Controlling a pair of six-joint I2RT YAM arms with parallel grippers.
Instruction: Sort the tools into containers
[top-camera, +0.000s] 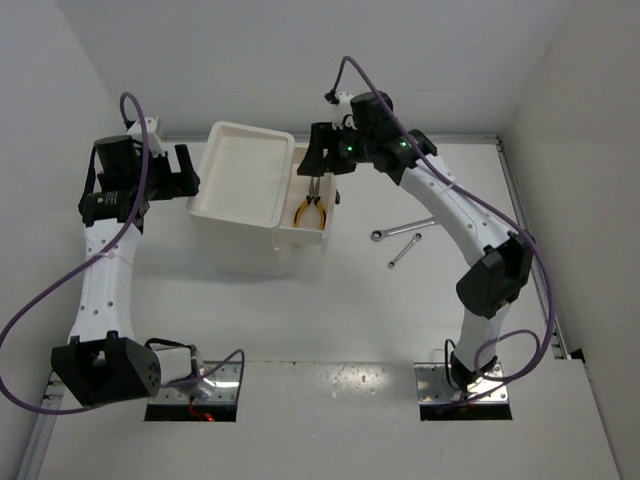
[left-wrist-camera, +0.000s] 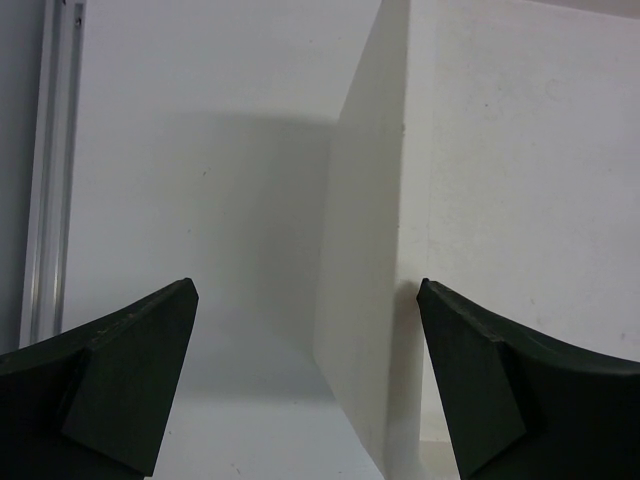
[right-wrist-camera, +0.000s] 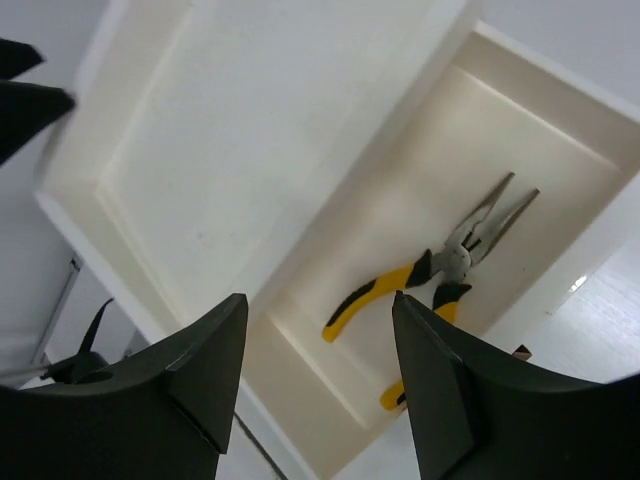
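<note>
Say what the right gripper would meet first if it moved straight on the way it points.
Probably the pliers, lying in the drawer just ahead of the right gripper. Depth is unclear, so it might touch the drawer floor beside them.

The white plastic box unit (top-camera: 240, 245) stands upright, its shallow rectangular top tray (top-camera: 245, 180) bare. A drawer (right-wrist-camera: 400, 190) is pulled out from the unit's right side, and the yellow-handled needle-nose pliers (right-wrist-camera: 440, 280) lie flat on its floor, handles spread and thin metal jaws slightly parted, the nose pointing towards the far end. Two silver metal wrenches lie flat on the table right of the unit, near each other, one (top-camera: 400, 229) farther back, the other (top-camera: 404, 251) nearer
</note>
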